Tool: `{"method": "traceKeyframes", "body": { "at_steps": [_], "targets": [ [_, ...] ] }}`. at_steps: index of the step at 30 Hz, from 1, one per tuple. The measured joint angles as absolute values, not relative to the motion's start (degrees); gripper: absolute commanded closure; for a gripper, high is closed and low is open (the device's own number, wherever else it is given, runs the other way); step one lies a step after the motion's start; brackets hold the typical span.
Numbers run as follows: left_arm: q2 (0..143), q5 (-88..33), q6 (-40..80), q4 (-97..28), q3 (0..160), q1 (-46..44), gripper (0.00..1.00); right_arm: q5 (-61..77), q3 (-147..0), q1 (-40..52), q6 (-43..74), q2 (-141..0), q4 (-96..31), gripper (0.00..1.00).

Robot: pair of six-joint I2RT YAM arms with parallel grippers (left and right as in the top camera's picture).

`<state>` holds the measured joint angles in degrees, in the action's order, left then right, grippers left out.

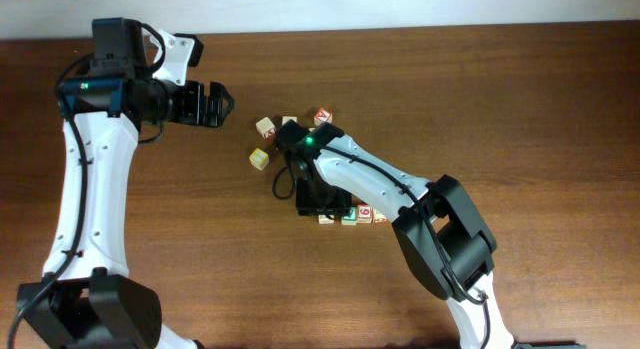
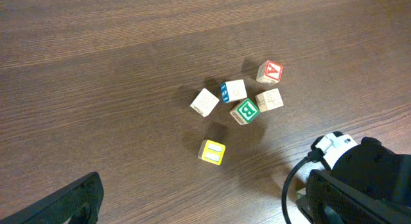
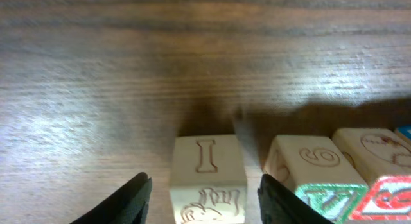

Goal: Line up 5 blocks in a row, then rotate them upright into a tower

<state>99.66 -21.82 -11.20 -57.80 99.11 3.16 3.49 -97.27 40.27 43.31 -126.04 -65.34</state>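
My right gripper (image 3: pixel 207 205) stands open astride a pale block carved with an "I" (image 3: pixel 207 176), with a gap on each side of it. This block ends a row (image 1: pixel 327 219) on the table. Beside it sit the red-digit block (image 3: pixel 307 161), the green "V" block (image 3: pixel 329 199) and another pale block (image 3: pixel 376 150). A second cluster lies farther back with the green "B" block (image 2: pixel 245 111) and pale blocks (image 2: pixel 205 102) (image 2: pixel 269 99). My left gripper (image 1: pixel 222 102) hovers open at the upper left, away from all blocks.
A yellow-faced cube (image 2: pixel 212 151) lies alone near the cluster, also the yellow cube (image 1: pixel 259 159) seen from overhead. A red "A" cube (image 2: pixel 270 72) and a blue-sided cube (image 2: pixel 234 91) sit in the cluster. The right arm (image 1: pixel 380 174) stretches over the blocks.
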Motion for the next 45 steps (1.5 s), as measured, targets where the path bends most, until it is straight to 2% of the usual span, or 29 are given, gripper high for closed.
{"method": "traceKeyframes", "body": {
  "at_steps": [5,15,21,36,45],
  "targets": [
    [99.66,-21.82,-11.2,-57.78,99.11,3.16,0.01,3.18,-103.81,38.89,38.15,-126.04,-65.1,0.45],
    [99.66,-21.82,-11.2,-57.76,99.13,3.16,0.01,-2.35,-108.03,33.52,29.56,-126.39,-42.24,0.45],
    [99.66,-21.82,-11.2,-57.78,99.13,3.16,0.01,-3.88,-108.03,33.52,29.04,-128.77,-39.86,0.45],
    [99.66,-21.82,-11.2,-57.78,99.13,3.16,0.01,-0.08,-108.03,33.8,12.91,-134.45,-31.57,0.45],
    [99.66,-21.82,-11.2,-57.78,99.13,3.16,0.01,0.54,-107.94,35.51,11.79,-134.47,-31.64,0.46]
  ]
}}
